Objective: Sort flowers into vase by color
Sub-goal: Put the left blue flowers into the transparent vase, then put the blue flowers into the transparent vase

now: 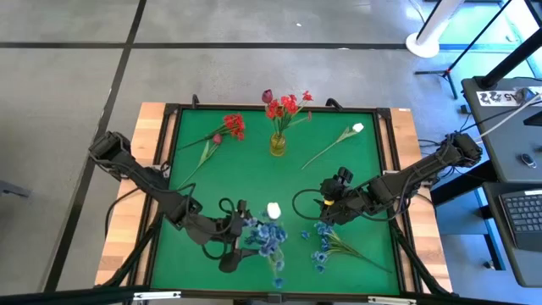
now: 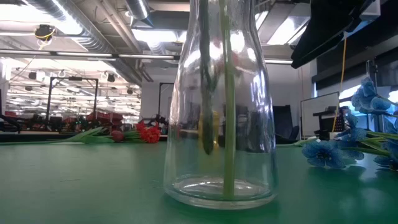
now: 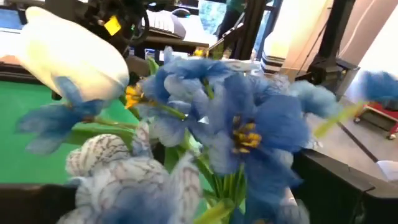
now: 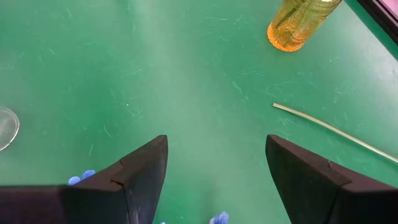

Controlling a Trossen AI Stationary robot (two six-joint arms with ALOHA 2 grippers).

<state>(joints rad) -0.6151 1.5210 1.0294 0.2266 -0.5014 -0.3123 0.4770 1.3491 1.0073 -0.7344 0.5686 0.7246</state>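
Note:
A clear glass vase [image 2: 221, 124] stands near the table's front edge with two green stems [image 2: 229, 112] in it. Blue blooms [image 1: 267, 237] and a white bud [image 1: 273, 208] rise over it. My left gripper [image 1: 243, 222] is level at their left, its dark fingers [image 3: 339, 180] wide apart, with blue blooms [image 3: 249, 124] and the white bud [image 3: 74, 53] filling its view. My right gripper [image 1: 326, 207] hangs open over bare green table [image 4: 214, 174]. More blue flowers [image 1: 326, 247] lie below it. A yellow vase [image 1: 278, 142] holds red blooms and a maroon bud. My left gripper has the blue blooms crowding between its open fingers. The blooms hide the fingers' inner sides, so I cannot tell whether either finger touches them.
Red flowers [image 1: 230, 127] lie on the far left of the mat and a white flower [image 1: 356, 130] with its long stem [image 4: 336, 130] on the far right. The glass vase's base [image 4: 6, 127] shows beside my right gripper. A raised frame borders the table.

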